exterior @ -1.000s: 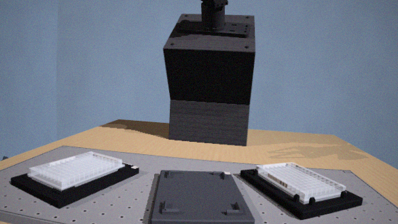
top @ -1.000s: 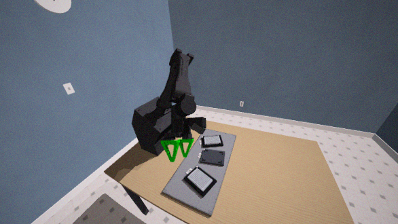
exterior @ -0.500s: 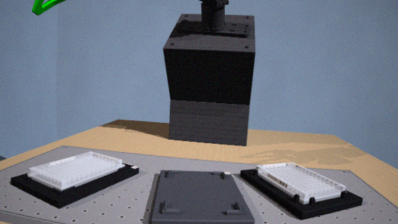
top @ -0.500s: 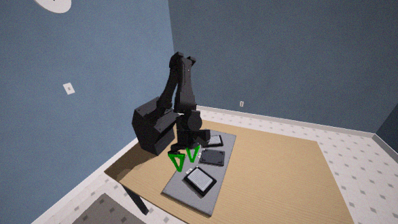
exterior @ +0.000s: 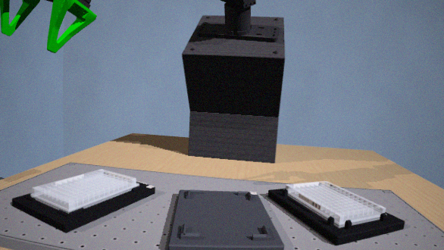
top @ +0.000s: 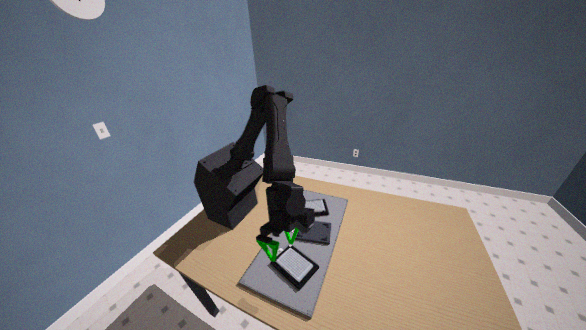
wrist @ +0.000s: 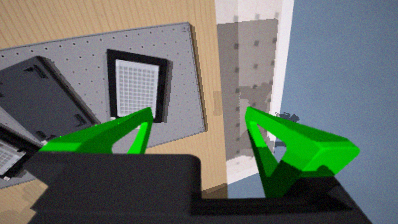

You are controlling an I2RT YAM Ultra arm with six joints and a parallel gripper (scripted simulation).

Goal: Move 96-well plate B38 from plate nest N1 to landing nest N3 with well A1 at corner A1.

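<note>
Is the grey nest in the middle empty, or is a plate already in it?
Empty. In the exterior view the grey middle nest shows its bare floor and corner locators; both plates sit on the black nests beside it.
</note>
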